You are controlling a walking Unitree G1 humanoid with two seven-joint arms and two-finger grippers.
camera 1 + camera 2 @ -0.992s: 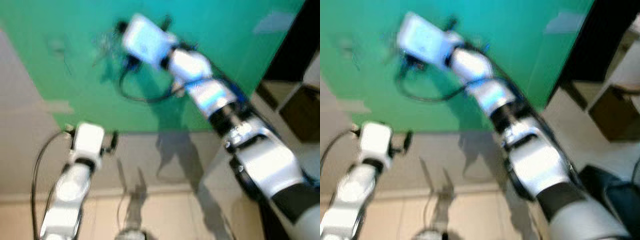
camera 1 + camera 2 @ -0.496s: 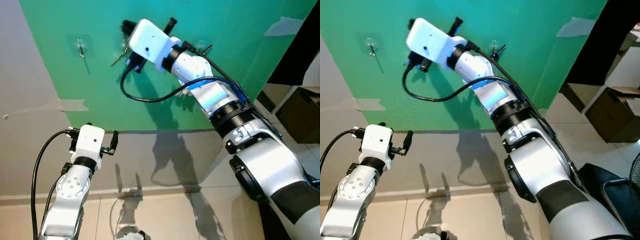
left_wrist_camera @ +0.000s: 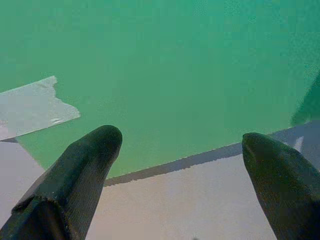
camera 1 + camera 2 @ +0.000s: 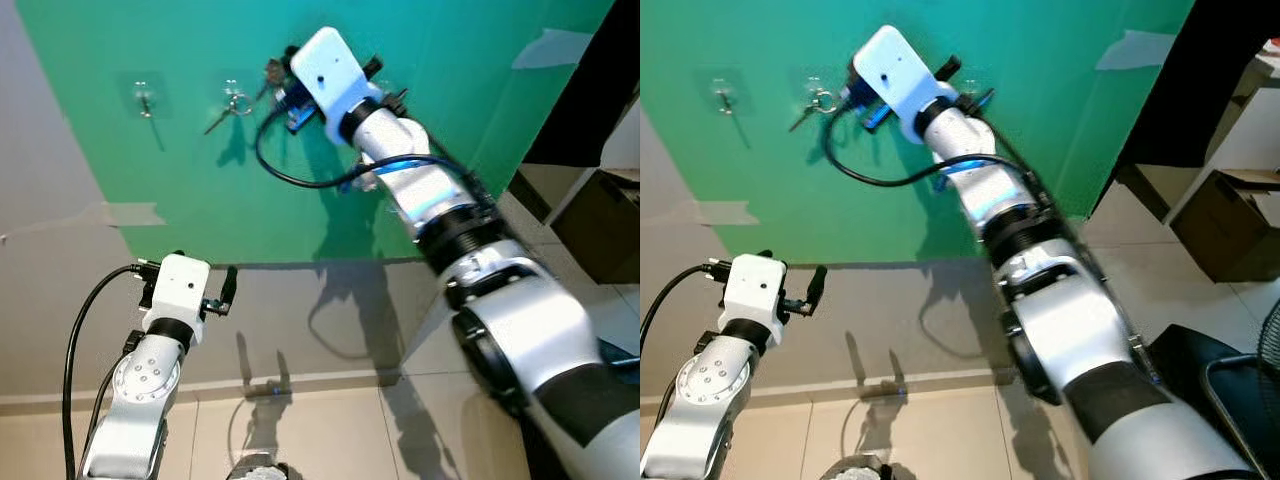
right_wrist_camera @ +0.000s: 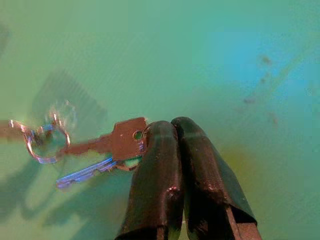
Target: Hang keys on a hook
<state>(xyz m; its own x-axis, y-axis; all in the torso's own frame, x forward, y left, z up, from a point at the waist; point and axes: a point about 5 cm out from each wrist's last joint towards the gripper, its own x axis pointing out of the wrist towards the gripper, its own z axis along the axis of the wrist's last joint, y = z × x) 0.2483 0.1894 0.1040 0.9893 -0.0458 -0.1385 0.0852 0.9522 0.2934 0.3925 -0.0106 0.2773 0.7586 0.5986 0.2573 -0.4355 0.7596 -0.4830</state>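
Three clear hooks sit on the green sheet: the left hook, the middle hook and one by the right arm. The right gripper, fingers pinched together, grips two keys by their ring. The left gripper hangs low, fingers apart.

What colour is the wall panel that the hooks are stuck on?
Green; the flat wall panel shows best in the left eye view.
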